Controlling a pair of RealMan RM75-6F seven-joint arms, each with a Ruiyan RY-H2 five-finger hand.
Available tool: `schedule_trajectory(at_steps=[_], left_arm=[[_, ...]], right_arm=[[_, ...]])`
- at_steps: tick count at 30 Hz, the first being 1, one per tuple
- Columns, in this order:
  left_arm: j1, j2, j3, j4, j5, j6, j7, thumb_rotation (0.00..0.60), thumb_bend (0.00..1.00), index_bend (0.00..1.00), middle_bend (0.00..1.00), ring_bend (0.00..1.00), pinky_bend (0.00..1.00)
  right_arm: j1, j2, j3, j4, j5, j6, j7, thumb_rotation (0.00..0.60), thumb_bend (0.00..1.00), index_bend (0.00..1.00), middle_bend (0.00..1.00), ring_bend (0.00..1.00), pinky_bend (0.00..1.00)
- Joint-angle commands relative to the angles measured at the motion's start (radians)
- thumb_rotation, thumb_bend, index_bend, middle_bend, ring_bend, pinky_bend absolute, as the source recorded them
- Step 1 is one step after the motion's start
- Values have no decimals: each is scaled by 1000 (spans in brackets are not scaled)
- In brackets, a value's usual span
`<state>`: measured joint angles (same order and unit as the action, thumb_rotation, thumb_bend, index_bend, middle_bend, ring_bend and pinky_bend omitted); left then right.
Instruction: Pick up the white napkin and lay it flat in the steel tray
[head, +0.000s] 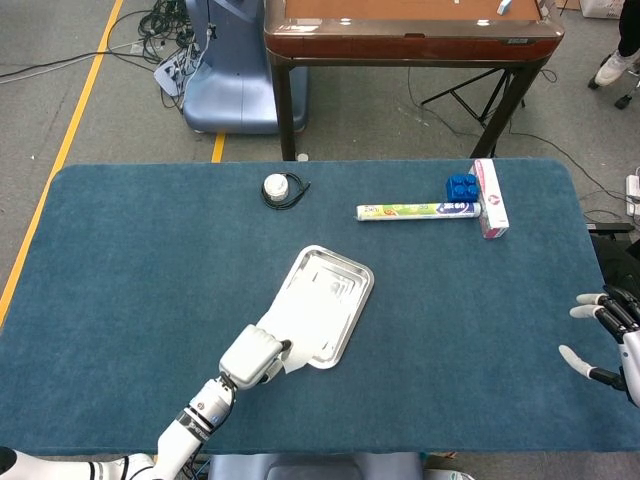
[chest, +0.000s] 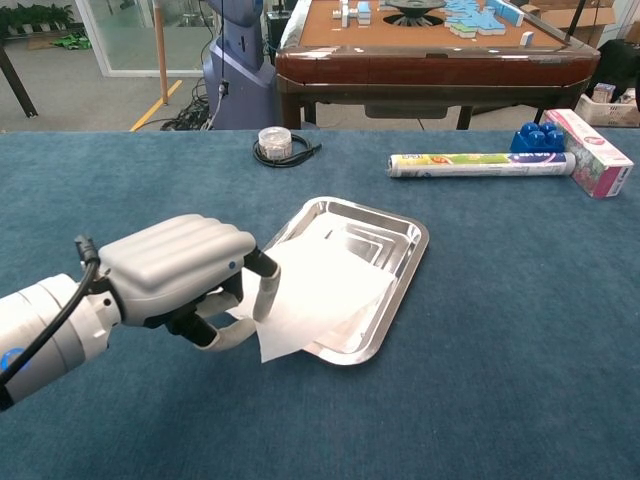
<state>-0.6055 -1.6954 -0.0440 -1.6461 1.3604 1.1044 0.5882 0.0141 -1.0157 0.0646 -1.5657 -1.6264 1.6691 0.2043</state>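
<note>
The white napkin (chest: 320, 295) is being pinched by the left robot hand (chest: 190, 275) at the steel tray (chest: 400, 262)'s near corner, mostly lying inside it. The right robot hand (head: 608, 335) is being held open, well apart. No writing is readable.

Left robot hand (chest: 185, 275) low, fingers curled in a pinch, right robot hand (head: 610, 335) spread, idle

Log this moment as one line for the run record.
left hand: holds white napkin | napkin: mostly over steel tray, near corner overhanging | right hand: open, idle at table edge | step: laying flat
</note>
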Motion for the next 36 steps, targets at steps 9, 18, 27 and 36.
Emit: schedule_trajectory(at_steps=[9,18,27,36], left_arm=[[-6,-36,-23,10,-64,-6,56,600,511,699,1000,1000,1000],[-31,-55,-52,16,-118,-29,87,600,512,700,1000,1000,1000],[-54,-77,-63,19,-138,-37,102,600,513,705,1000,1000,1000],[-67,-99,-59,37,-92,-22,61,600,505,629,1000,1000,1000]], right_arm=[[-1,0,0,2,-6,5,6,600,167,419,343,185,552],[-4,0,-3,1,-15,11,5,600,166,419,343,185,552],[-4,2,-3,2,-16,13,15,600,166,419,343,185,552],[-6,2,-1,7,-18,23,31,600,166,419,343,185,552]])
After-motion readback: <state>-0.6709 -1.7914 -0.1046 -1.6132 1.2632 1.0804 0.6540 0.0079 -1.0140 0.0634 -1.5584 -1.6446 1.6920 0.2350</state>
